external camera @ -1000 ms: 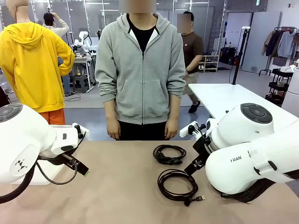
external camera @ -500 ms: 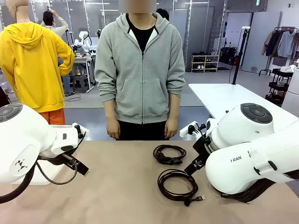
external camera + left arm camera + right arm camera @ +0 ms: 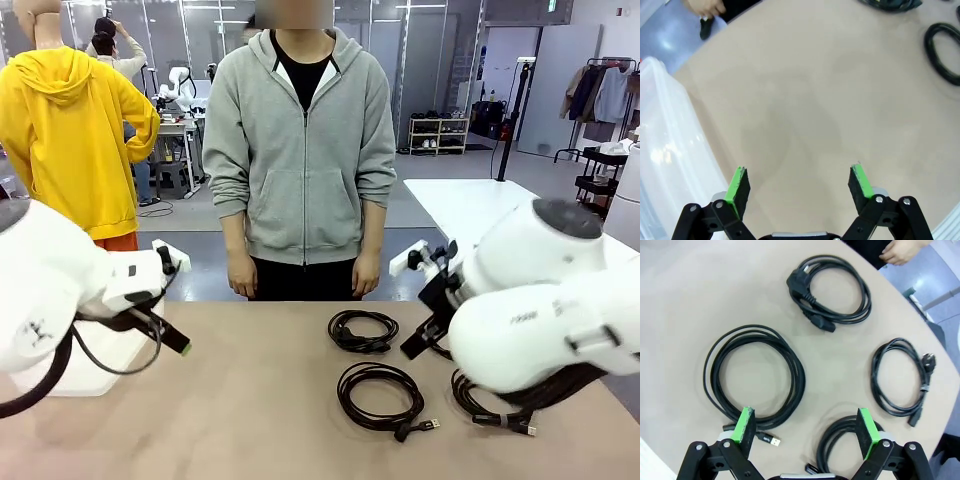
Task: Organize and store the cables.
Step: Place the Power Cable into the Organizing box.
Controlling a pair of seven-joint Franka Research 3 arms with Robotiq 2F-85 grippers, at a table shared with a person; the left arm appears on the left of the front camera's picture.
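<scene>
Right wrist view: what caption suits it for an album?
Open right pincer hovers above four coiled black cables on a beige table.

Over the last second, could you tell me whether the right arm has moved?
Yes. Against the still USB-tipped cable, the right arm has risen, uncovering a second cable beneath it.

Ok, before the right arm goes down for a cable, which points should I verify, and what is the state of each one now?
1. Right pincer open and empty: ok.
2. Left pincer open and empty: ok.
3. Right pincer centred over one cable: not ok; it hangs between the USB coil and the nearest coil.
4. All coils lie apart, power-plug coil and small coil included: ok.
5. Person's hand off the table: ok.
6. Clear bin open for storing: cannot tell.
</scene>
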